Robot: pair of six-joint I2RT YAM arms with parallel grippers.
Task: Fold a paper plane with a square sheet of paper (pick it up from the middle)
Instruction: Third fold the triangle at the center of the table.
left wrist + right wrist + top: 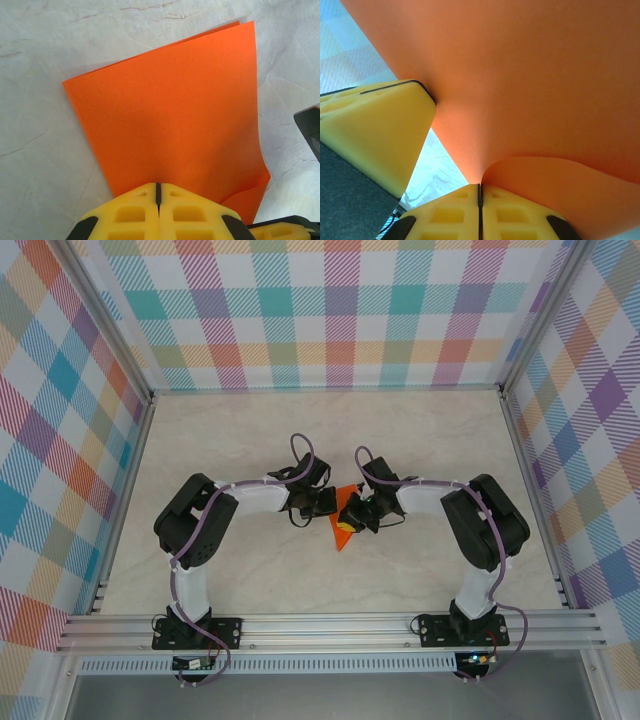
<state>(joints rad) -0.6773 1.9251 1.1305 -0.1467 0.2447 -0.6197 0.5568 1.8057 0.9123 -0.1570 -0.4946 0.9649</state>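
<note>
From the near edge both arms reach inward and meet over the middle of the table (250, 430). The paper (338, 538) lies between them, mostly flat on the surface as far as I can judge. The left gripper (158, 192) is shut on nothing, its jaws pressed together and resting on top of the paper to hold it down. The right gripper (479, 190) is clamped on the paper just beside it, near the corner. The paper is already doubled over: in the left wrist view two layers show along its far edge, slightly out of line. By the right gripper the lower corner bulges into a soft curl instead of lying flat. The step in hand looks like setting a fold. To do it well, the right grip should draw gently away until the curl flattens, without tearing the thin paper. The paper then stays down on the table with its layers lined up before any crease is pressed. With the grippers this close, a twist from either wrist would skew the fold. Beyond, marbled table runs to the plaid wall (330, 310).
</note>
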